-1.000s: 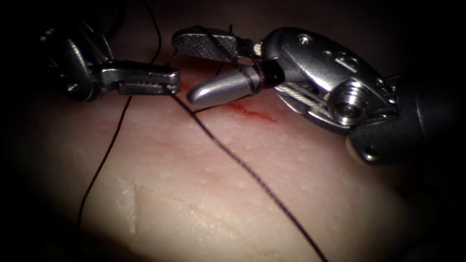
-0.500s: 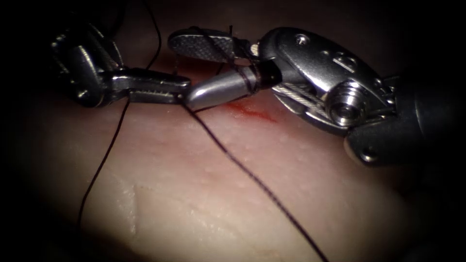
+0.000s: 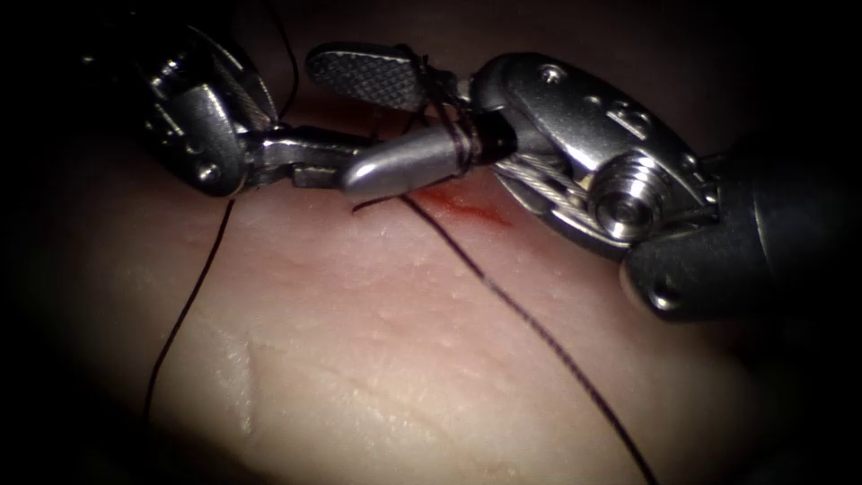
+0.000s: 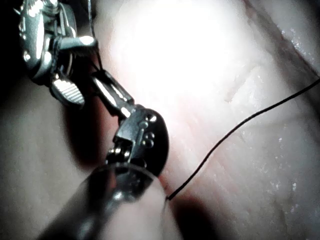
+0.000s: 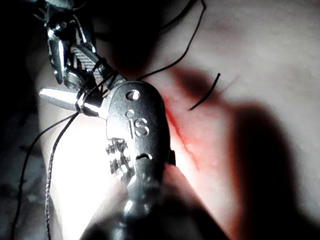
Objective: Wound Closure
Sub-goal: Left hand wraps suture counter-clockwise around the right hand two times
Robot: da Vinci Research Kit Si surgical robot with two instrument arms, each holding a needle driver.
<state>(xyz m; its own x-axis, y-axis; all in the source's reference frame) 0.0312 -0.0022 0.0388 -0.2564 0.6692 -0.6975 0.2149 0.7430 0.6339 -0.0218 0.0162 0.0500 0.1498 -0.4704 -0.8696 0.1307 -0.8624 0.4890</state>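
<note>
In the endoscope view, the right tool [image 3: 364, 121] comes in from the right with its jaws spread wide: a flat ridged jaw above and a smooth rounded jaw below, holding nothing between them. Dark thread [image 3: 530, 319] is wound in loops around the base of those two jaws, and a long strand runs from there down across the tissue [image 3: 377, 341] toward the lower right. The left tool [image 3: 337, 160] reaches in from the upper left, its slim jaws drawn together, with the tips tucked behind the right tool's lower jaw; what they grip cannot be made out there. Another strand hangs down the left side of the tissue. A streak of red fluid [image 3: 467, 208] lies on the tissue just under the right tool.

In the left wrist view, the left tool [image 4: 100, 82] has its jaws narrow and reaching between the right tool's [image 4: 75, 70] spread jaws, at the thread there.

In the right wrist view, the thread [image 5: 90, 92] wraps the right tool's [image 5: 60, 75] open jaws, and a short cut end of thread [image 5: 205, 92] lies on the tissue beside the red fluid [image 5: 182, 135].
</note>
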